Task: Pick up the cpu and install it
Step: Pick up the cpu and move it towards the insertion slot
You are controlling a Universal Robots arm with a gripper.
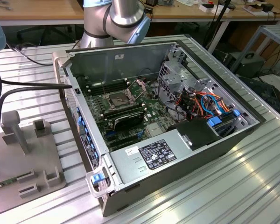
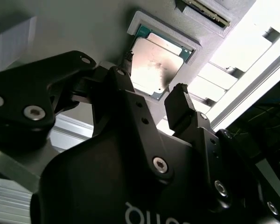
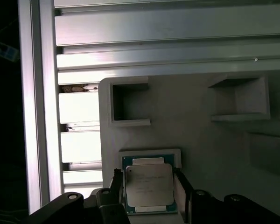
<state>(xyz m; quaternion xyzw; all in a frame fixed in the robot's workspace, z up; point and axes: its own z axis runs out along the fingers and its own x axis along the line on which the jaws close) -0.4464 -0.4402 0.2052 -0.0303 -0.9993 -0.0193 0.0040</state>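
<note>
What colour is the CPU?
The CPU has a silver-grey metal top with a green board edge, clearest in the first wrist view.

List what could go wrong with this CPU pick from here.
1. The fingers straddle the CPU, which sits inside its holder's raised frame. Closing too low might catch the frame instead of the chip's edges.
2. The grip would land on thin edges, so the CPU may tilt or slip when lifted.
3. The motherboard socket sits deep in the computer case near cables, where the arm could snag.
</note>
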